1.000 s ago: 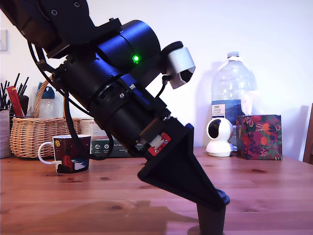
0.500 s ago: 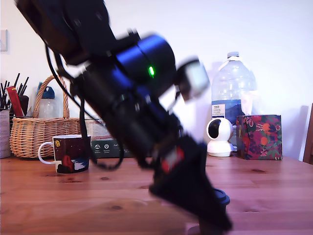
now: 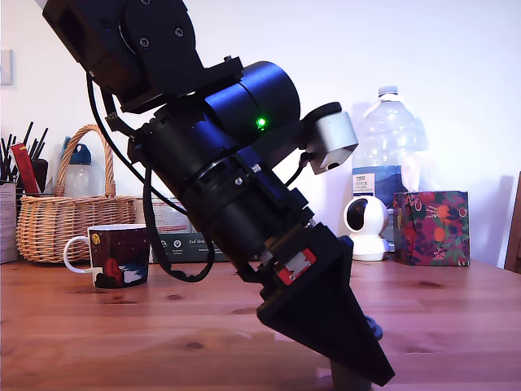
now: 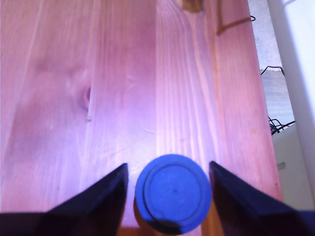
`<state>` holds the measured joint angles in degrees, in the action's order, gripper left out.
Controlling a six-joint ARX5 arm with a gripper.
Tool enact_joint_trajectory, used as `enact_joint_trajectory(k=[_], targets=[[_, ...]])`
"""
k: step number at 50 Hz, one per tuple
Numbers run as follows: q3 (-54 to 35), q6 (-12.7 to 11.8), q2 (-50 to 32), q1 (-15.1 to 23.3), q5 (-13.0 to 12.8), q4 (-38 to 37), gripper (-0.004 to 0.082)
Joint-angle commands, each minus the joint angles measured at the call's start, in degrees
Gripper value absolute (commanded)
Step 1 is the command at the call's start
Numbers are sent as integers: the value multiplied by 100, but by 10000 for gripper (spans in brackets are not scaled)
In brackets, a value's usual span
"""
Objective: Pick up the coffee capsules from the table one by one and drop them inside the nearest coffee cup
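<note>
The blue capsule (image 4: 173, 193) is seen flat end up on the table (image 4: 98, 98), squarely between the fingers of the gripper (image 4: 170, 196), its axis upright. The jaws are spread, with a narrow gap on each side, so nothing is pinched yet. The cup (image 3: 118, 257) lies well behind the gripper. Since a second ago the arm has tipped steeper and shifted toward the exterior view's right.

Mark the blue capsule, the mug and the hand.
blue capsule (image 4: 173, 192), wrist view, flat round face
mug (image 3: 122, 254), exterior view, printed side
hand (image 4: 170, 184), wrist view, midway between open fingertips
</note>
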<state>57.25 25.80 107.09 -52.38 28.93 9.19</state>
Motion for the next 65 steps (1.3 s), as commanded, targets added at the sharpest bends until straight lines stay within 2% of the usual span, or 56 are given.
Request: enact_joint_trajectory(k=[1,9,12,27,43,61,65], targets=[[0,15,59,-31,17,-24,406],[0,15,59,-31,24,-66,251],[0,15,59,-31,24,-109,230],[4,-7,-85,22,15,-90,231],[7,-37,-763,317,-170,490,231],[7,-52,-1427,979,-763,1296,231],[7,-181,-1543,1187,-863,1405,231]])
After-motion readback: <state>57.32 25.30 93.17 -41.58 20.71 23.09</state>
